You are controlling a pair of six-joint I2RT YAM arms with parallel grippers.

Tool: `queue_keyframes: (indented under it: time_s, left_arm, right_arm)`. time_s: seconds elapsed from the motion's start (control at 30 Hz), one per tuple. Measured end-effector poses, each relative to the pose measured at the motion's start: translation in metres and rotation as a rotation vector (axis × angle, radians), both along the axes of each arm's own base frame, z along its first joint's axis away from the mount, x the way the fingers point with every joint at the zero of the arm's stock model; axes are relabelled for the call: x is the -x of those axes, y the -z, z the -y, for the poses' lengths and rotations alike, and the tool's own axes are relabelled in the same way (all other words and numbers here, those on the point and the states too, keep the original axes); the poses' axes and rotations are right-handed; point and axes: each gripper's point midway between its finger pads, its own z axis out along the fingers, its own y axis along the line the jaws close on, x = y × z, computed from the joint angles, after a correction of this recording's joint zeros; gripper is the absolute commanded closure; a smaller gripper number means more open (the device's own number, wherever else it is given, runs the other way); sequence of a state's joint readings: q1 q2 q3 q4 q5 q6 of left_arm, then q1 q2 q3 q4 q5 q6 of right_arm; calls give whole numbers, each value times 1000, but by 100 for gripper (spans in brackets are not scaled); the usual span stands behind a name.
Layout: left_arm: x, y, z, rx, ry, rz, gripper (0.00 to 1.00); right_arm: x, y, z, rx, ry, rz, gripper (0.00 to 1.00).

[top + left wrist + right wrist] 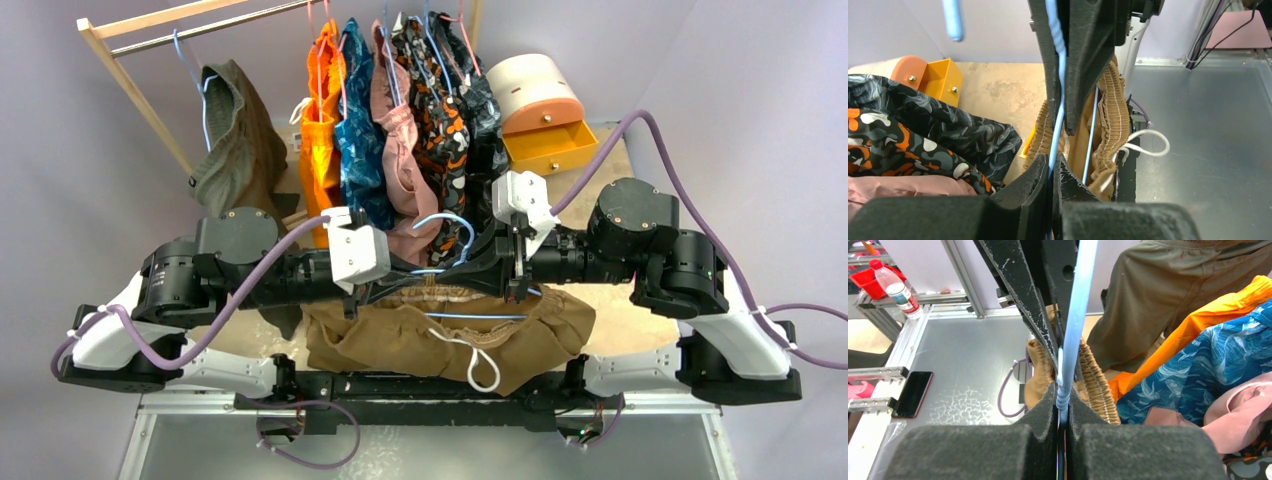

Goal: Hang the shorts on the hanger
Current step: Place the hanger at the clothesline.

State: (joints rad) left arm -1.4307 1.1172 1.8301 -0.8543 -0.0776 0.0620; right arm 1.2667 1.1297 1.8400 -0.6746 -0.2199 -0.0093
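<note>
- Gripping one thin light-blue hanger (480, 316) from opposite sides, the left tool (1050, 167) and right tool (1062, 395) each have their foam pads squeezed onto its wire, with no gap showing.
- The tan-brown shorts (400, 340) hang bunched between the two arms. Their gathered waistband sits against the hanger's wire, and the white drawstring (482, 362) loops down at the front.
- An orange drawer unit (545, 140) with a white drum on top stands at the far right, with one drawer pulled open. What is in it cannot be made out.
- In the right wrist view, a red bin (868, 279) sits beyond the frame with a red-capped water bottle (897, 290) lying at its edge.
- The tabletop is a brown board (998, 90) at the far side and a grey metal sheet (1198, 140) nearer the arms. Pale lilac walls close the room.
- A wooden clothes rack (130, 85) at the back carries an olive garment (235, 140), orange shorts (322, 110) and patterned pieces, crowding the space just behind both tools.
- A black phone (913, 394) lies by the aluminium rail at the sheet's edge. The open metal stretches toward the near side.
</note>
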Motion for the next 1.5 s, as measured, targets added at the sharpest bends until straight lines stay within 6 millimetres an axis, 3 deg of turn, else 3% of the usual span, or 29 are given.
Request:
queue_keyframes:
  time_s: [0.23,0.4,0.63,0.77,1.0,1.2,1.4,1.5]
  left_arm:
    - [3,5,0,-2,17,12,100]
    - [3,4,0,18,13,16,100]
    - [0,2,-2,55,-6,24,100]
    - [-1,4,-5,61,-15,25,100]
    - [-2,1,-8,88,-20,30,100]
    - [-1,1,-9,100,-16,31,100]
    - [-2,-4,-11,122,-24,33,100]
    - [-2,-12,-14,153,-32,36,100]
  right_arm:
    - [1,3,0,7,-3,-10,100]
    - [1,3,0,6,-4,-21,83]
    - [2,5,0,8,0,-49,82]
    - [3,8,-2,10,-1,-72,73]
    - [5,5,-5,-24,-9,-95,90]
    - [4,4,-7,-64,-3,-114,74]
    - [4,-8,-2,-127,9,-115,69]
    - [5,-18,1,-164,7,-111,78]
